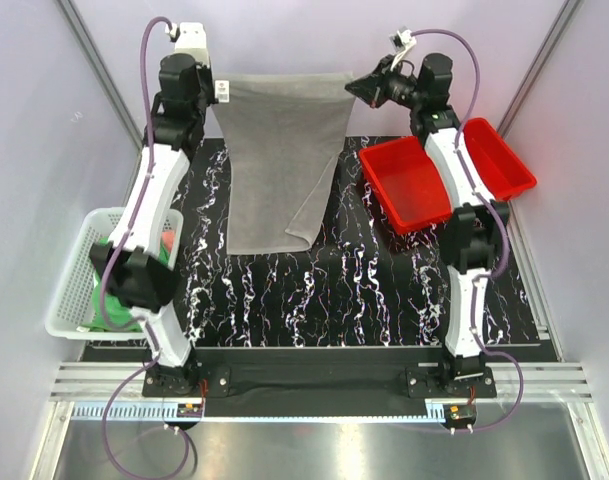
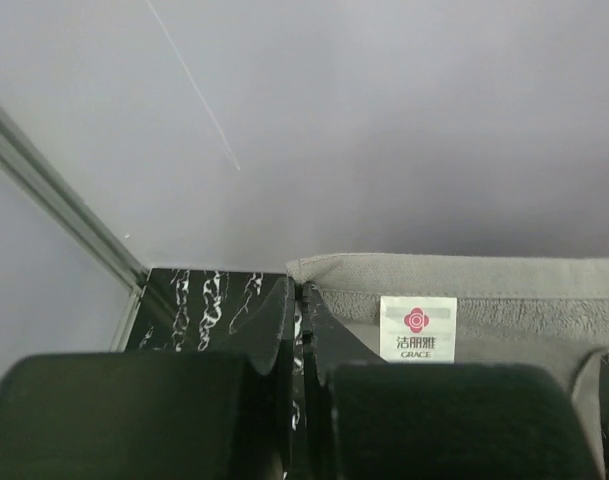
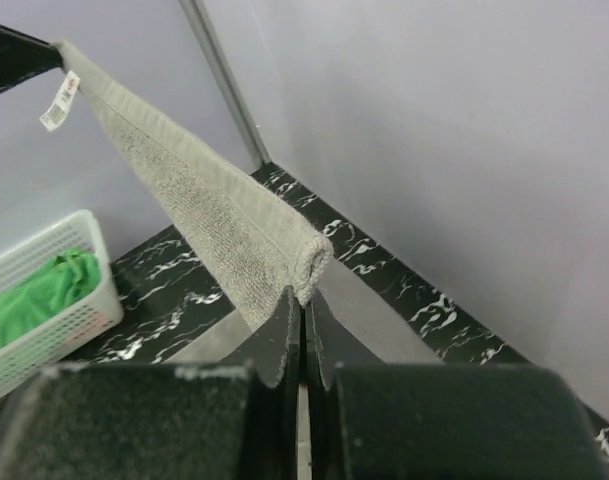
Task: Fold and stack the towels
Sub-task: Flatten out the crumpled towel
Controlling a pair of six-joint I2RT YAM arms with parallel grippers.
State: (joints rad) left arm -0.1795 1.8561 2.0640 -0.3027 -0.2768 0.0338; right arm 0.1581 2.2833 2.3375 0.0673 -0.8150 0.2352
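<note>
Above the far half of the table, the grey towel (image 1: 280, 160) hangs stretched between the two arms, its top edge held taut and level while its lower end drapes down onto the black marbled mat (image 1: 364, 290). The left gripper (image 1: 216, 92) has its jaws pinched together on the towel's left top corner; the right gripper (image 1: 359, 88) is likewise clamped tight on the right top corner, where the hem rolls over just above the fingers. A small white care label (image 2: 418, 328) is sewn just below the hem near the left corner; it carries a red flower-like emblem, three Chinese characters and the word "GRACE". From the right wrist the same tag dangles at the far corner, its print too small to read. A bright green towel (image 3: 39, 295) lies bunched in the white lattice basket (image 1: 72, 290) at the left edge of the table, with something pink or red (image 1: 169, 240) showing beside it behind the left arm. The red tray (image 1: 424, 185) sits to the right, under the right arm.
</note>
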